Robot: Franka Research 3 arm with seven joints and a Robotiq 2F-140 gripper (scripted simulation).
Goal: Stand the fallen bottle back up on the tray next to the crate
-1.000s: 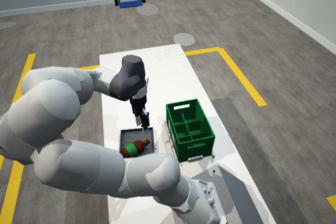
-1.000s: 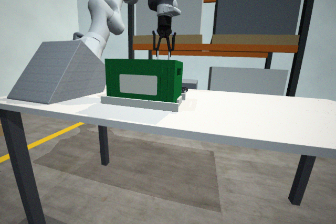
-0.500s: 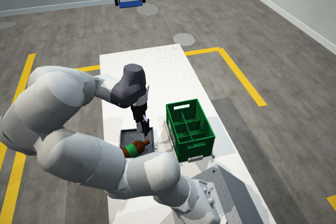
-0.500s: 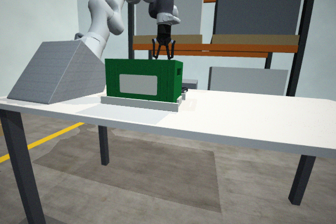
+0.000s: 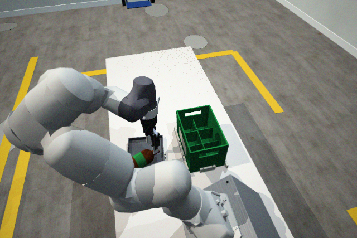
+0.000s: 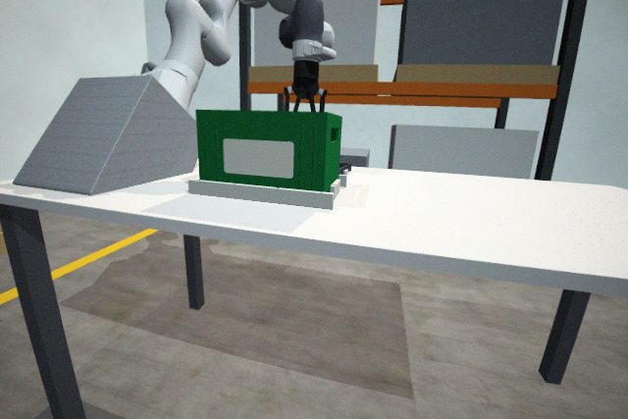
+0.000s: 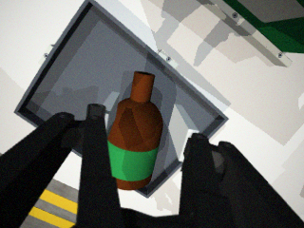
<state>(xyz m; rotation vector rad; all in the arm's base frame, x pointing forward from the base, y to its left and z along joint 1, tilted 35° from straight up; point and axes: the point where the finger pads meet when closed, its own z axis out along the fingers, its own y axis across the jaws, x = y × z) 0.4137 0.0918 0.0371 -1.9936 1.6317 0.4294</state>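
A brown bottle [image 5: 143, 157] with a green label lies on its side in the dark grey tray [image 5: 145, 145], partly hidden by my arm. In the wrist view the bottle [image 7: 135, 135] lies in the tray [image 7: 120, 99] with its neck pointing away from the camera. My gripper [image 7: 144, 110] hangs above it, fingers apart on either side of the bottle's body, holding nothing. In the top view the gripper [image 5: 155, 147] stands just above the tray. In the exterior view the gripper [image 6: 305, 102] dips behind the green crate [image 6: 268, 149], which hides the tray and bottle.
The green crate [image 5: 201, 137] with its dividers stands right of the tray on a pale base plate. A grey wedge-shaped block [image 5: 239, 200] sits at the robot's base end of the white table. Shelving stands behind the table.
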